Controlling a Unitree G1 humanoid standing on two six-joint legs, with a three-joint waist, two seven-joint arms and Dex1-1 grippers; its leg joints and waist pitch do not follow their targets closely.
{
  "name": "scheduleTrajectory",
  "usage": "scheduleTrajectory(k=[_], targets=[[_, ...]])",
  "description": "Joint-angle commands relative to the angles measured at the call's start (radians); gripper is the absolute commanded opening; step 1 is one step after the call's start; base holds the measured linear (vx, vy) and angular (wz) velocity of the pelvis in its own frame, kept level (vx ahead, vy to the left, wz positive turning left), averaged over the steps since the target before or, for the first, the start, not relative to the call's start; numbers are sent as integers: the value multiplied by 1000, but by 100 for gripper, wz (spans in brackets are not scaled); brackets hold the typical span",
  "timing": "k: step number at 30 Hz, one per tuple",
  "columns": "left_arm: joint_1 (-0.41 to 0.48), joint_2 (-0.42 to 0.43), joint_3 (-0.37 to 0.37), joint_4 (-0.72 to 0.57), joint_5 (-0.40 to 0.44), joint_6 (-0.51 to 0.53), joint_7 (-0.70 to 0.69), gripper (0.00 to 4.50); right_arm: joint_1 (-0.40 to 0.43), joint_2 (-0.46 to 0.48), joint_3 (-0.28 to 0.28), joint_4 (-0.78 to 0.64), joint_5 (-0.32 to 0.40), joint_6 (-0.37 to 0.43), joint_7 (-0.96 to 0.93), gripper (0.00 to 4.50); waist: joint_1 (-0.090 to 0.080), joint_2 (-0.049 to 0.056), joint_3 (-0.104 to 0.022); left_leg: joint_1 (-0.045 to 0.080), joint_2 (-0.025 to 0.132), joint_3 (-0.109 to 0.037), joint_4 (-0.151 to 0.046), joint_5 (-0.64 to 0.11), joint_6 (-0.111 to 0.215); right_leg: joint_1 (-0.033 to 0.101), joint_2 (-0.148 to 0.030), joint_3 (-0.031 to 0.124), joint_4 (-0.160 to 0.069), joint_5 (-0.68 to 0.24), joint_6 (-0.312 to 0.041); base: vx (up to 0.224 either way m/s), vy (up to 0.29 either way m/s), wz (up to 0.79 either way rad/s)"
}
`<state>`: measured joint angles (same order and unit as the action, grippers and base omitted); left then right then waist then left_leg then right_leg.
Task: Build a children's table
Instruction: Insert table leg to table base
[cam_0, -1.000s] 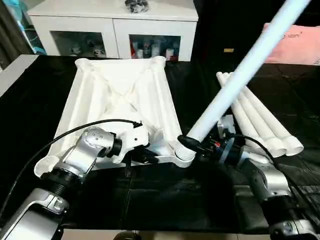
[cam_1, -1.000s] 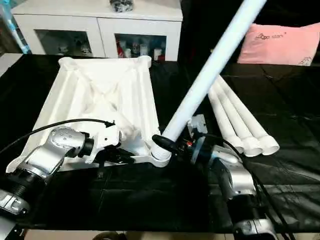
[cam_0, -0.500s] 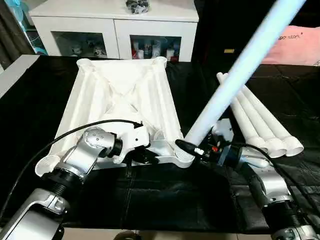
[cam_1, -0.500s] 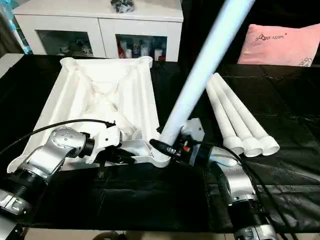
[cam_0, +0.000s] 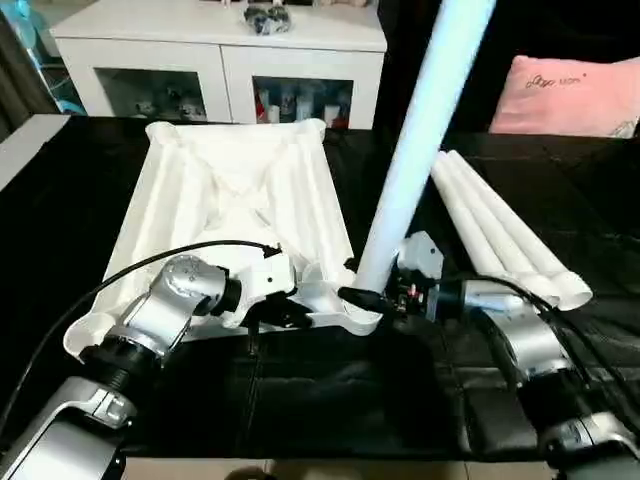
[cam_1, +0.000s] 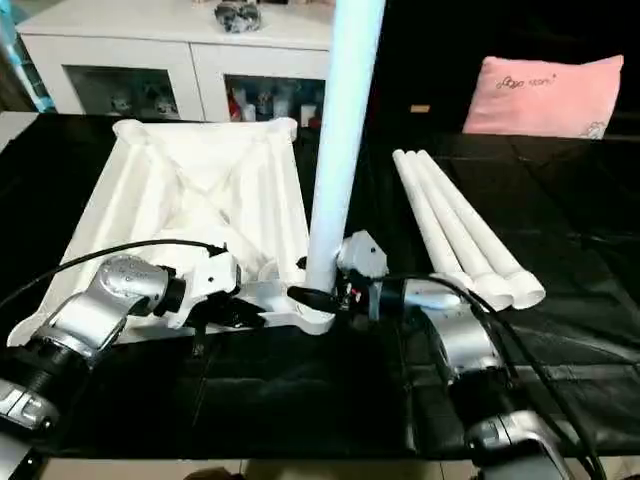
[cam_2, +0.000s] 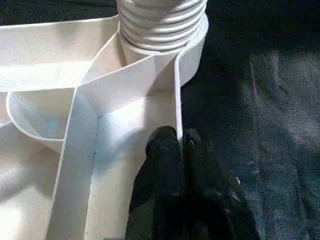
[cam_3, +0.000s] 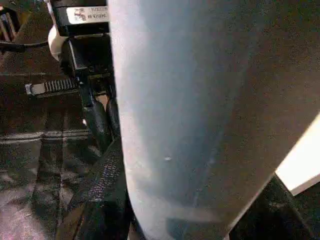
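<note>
The white tabletop (cam_0: 235, 200) lies upside down on the black cloth, ribs up. My left gripper (cam_2: 181, 142) is shut on the thin wall (cam_2: 177, 100) of its near edge, close to the near right corner socket (cam_0: 362, 316). My right gripper (cam_0: 362, 298) is shut on the foot of a long white leg (cam_0: 415, 140). That leg stands nearly upright with its ribbed end (cam_2: 161, 22) in the socket. Three more legs (cam_0: 505, 235) lie side by side on the cloth to the right.
A white glass-door cabinet (cam_0: 220, 65) stands behind the table. A pink cushion (cam_0: 565, 95) lies at the back right. Black cloth covers the work surface, with a cable (cam_0: 150, 262) running along my left forearm.
The leg has swung from leaning far right to nearly upright over the corner socket, with my right gripper moving left with it. The left gripper has stayed put on the tabletop's edge.
</note>
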<state>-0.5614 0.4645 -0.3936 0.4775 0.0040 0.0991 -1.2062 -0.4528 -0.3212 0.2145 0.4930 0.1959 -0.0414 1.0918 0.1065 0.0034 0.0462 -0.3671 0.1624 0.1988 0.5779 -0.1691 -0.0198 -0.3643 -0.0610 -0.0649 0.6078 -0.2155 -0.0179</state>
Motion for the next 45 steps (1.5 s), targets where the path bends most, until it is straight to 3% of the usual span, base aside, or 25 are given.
scheduleTrajectory(k=[1,5,7,12,14,18,21,23,25,30,32,36,39,40,42,43,45], targets=[[-44,-1,21,-31,-6,-35,-9,0,39,-1,66,132,-62,98,16,193,-6,9,-45,28,88,-49,-83,-379,-35,9,-109,63,-89,-325,-195,0,0,0],[-47,-1,20,-29,-6,-36,-12,0,23,17,20,155,-14,135,11,193,-6,8,-45,27,87,-47,-81,-370,-29,10,-112,64,-92,-335,-197,0,0,0],[-48,2,19,-27,-7,-35,-18,0,11,34,-62,157,76,201,0,193,-6,12,-44,29,89,-47,-82,-381,-30,8,-111,64,-93,-347,-197,0,0,0],[-48,3,19,-26,-7,-35,-21,0,19,33,-97,149,115,230,4,193,-6,13,-44,29,89,-48,-84,-393,-40,6,-109,63,-93,-342,-194,0,0,0],[-50,3,20,-22,-8,-35,-22,0,44,29,-136,134,153,257,5,193,0,16,-46,31,89,-46,-83,-383,-34,8,-110,63,-95,-340,-198,0,0,0],[-54,2,23,-16,-8,-36,-21,0,69,33,-168,111,182,281,-6,193,6,14,-51,24,91,-45,-83,-339,-30,12,-108,61,-84,-258,-207,0,0,0],[-61,-1,27,-5,-6,-38,-16,0,117,44,-193,75,210,289,-32,193,12,26,-52,21,89,-42,-80,-302,-21,15,-107,59,-78,-182,-224,0,0,0],[-66,-3,28,2,-4,-39,-14,0,147,53,-198,54,214,284,-49,193,14,22,-52,22,88,-41,-80,-308,-20,15,-109,59,-80,-192,-224,0,0,0],[-72,-6,30,11,0,-42,-8,0,177,66,-202,32,212,266,-74,193,18,29,-49,23,89,-43,-81,-331,-28,12,-111,60,-87,-241,-213,0,0,0],[-84,-16,44,34,3,-42,19,0,238,117,-239,7,199,173,-168,193,20,33,-42,30,89,-51,-87,-404,-52,6,-118,63,-100,-358,-183,0,0,0],[-85,-17,46,38,2,-42,22,0,254,125,-239,-1,193,156,-182,193,19,36,-38,35,91,-54,-89,-441,-61,0,-118,65,-106,-405,-172,0,0,0],[-88,-18,49,46,0,-42,24,0,297,135,-207,-18,141,81,-220,193,18,37,-38,33,91,-57,-92,-457,-69,0,-118,66,-105,-402,-167,0,0,0],[-86,-18,48,48,-1,-45,22,0,309,117,-147,-18,65,32,-234,193,16,37,-36,32,90,-56,-93,-452,-65,0,-118,67,-105,-410,-164,0,0,0],[-85,-17,46,48,0,-47,22,0,305,106,-127,-13,37,25,-240,193,15,31,-36,31,90,-55,-93,-442,-62,1,-118,68,-107,-415,-160,0,0,0],[-83,-17,45,48,-1,-47,22,0,298,86,-93,-8,-4,10,-230,193,13,34,-34,31,89,-55,-92,-442,-58,0,-119,68,-107,-434,-155,0,0,0],[-82,-18,44,47,0,-47,23,0,293,70,-67,-5,-34,-1,-225,193,9,20,-33,32,89,-54,-92,-443,-53,0,-119,68,-110,-456,-150,0,0,0],[-81,-19,44,45,0,-47,25,0,288,62,-52,-2,-47,-8,-217,193,8,27,-32,33,89,-56,-91,-445,-52,-4,-122,70,-112,-483,-143,0,0,0]])
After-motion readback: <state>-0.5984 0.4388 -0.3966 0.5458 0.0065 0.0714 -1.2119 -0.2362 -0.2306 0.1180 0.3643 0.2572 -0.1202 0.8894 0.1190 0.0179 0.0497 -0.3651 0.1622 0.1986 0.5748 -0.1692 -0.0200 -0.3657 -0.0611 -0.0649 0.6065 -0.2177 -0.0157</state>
